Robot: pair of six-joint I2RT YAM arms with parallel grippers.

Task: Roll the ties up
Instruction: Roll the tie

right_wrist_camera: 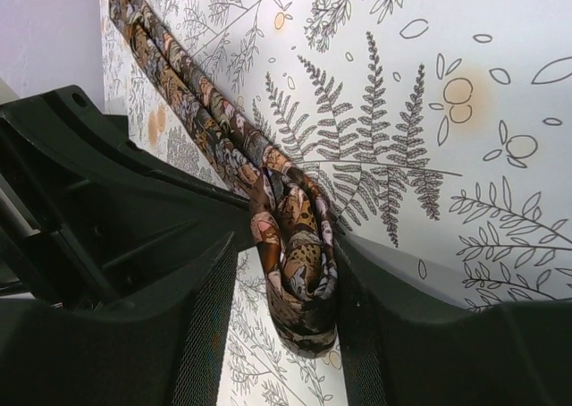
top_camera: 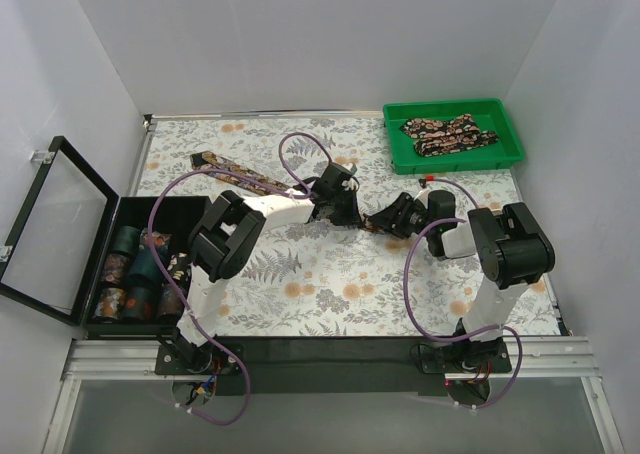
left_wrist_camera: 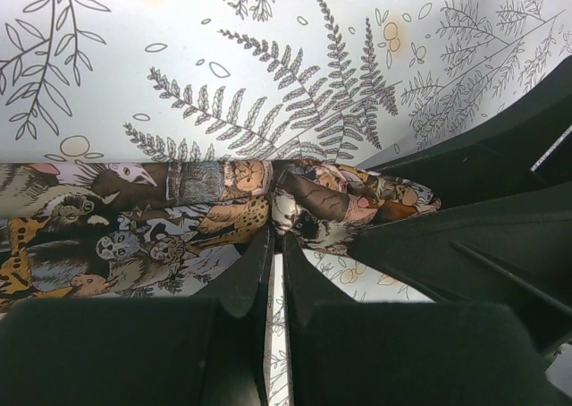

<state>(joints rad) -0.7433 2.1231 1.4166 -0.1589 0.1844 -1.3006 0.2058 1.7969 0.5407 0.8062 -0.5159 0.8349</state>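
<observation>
One tie (top_camera: 255,181) lies stretched across the fern-patterned tablecloth from the back left towards the middle. Its right end is wound into a small roll (right_wrist_camera: 299,263). My left gripper (top_camera: 343,210) is shut with its tips (left_wrist_camera: 273,234) pinching the flat tie (left_wrist_camera: 170,218) just left of the roll. My right gripper (top_camera: 392,219) is open, with its fingers on either side of the roll (right_wrist_camera: 291,241). The roll touches the right finger (right_wrist_camera: 384,317), and a slit of cloth shows beside the left finger (right_wrist_camera: 210,325).
A green tray (top_camera: 400,160) at the back right holds more ties (top_camera: 450,134). A black box (top_camera: 150,210) with its lid (top_camera: 60,224) open stands at the left and holds several rolled ties (top_camera: 135,274). Purple cables loop over both arms.
</observation>
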